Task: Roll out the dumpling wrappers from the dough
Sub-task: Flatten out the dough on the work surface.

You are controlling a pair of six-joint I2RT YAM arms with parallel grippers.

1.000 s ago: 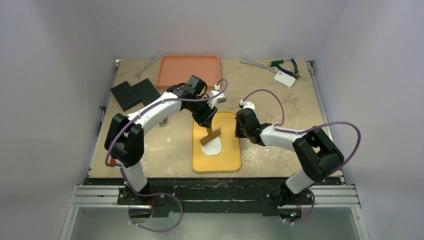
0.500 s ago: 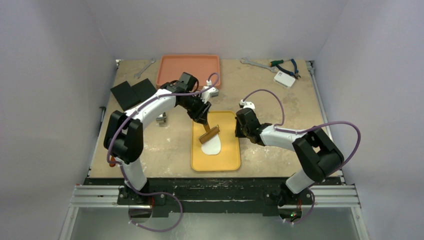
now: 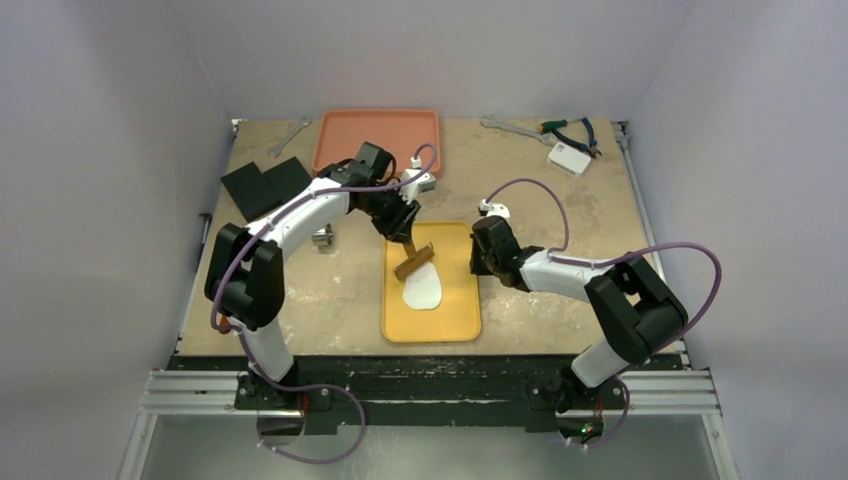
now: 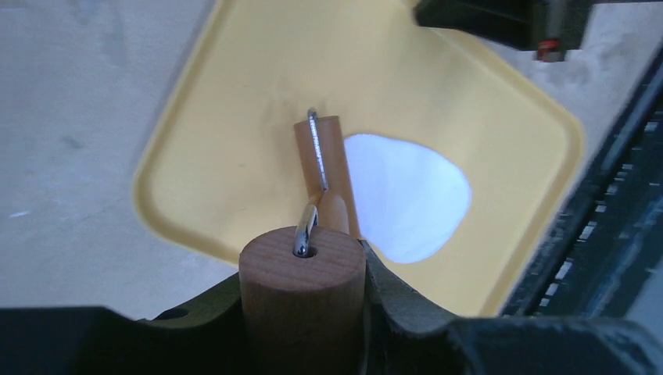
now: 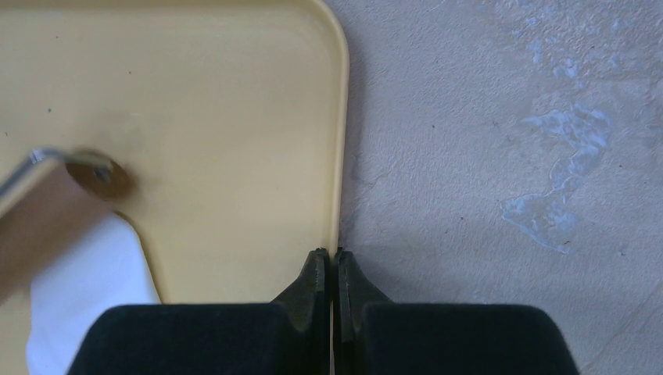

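The left gripper [image 3: 404,236], clamped on the handle of the wooden roller [image 3: 413,262], has drawn back toward 11 o'clock. The roller's barrel now sits at the 12 o'clock edge of the white dough sheet [image 3: 423,291] instead of across its middle. The sheet lies flat and oval on the yellow tray [image 3: 400,326], from centre toward 6 o'clock. The right gripper [image 5: 331,269], fingers pressed together, stays at the tray's 3 o'clock rim, apparently steadying it. One rolling stroke looks complete, and nothing has been cut from the sheet yet.
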